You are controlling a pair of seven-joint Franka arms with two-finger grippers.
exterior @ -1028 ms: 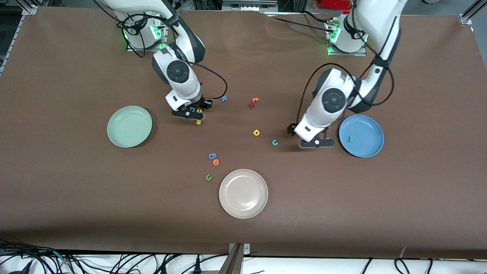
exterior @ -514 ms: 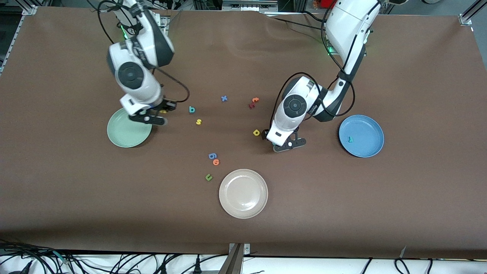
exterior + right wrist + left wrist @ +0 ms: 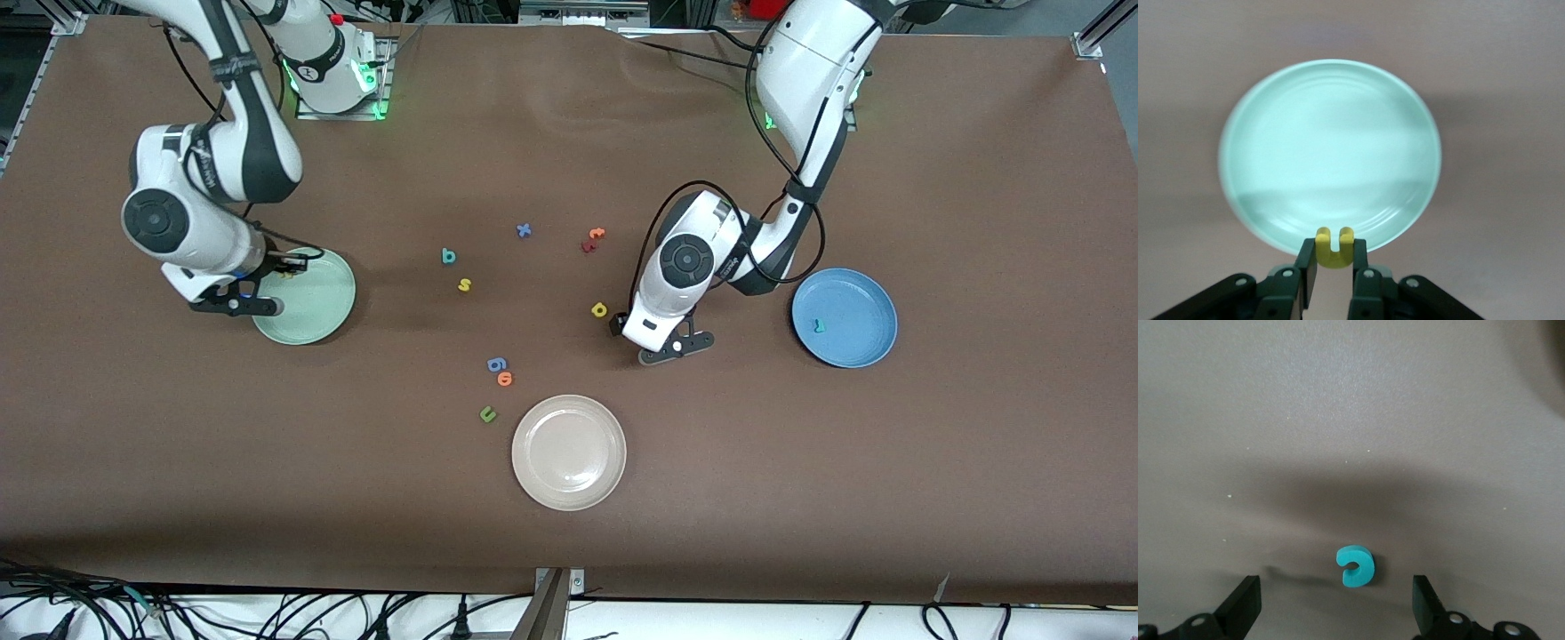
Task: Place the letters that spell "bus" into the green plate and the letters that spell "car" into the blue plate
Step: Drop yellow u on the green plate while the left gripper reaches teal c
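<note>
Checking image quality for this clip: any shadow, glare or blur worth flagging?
Left wrist view: a broad soft shadow lies over the teal c, still sharp. Right wrist view: pale glare bands on the green plate. Front view: even light, no motion blur.

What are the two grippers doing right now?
Left gripper: jaws open over the teal "c", holding nothing.
Right gripper: jaws shut on the yellow "u", above the green plate.

Right arm reaches out low from its base, wrist pointing down, right gripper [image 3: 1333,267] pinched tight on the yellow "u" [image 3: 1335,248] standing up between its fingertips; left arm bends down likewise, left gripper [image 3: 1337,610] with jaws spread wide, nothing between them.
</note>
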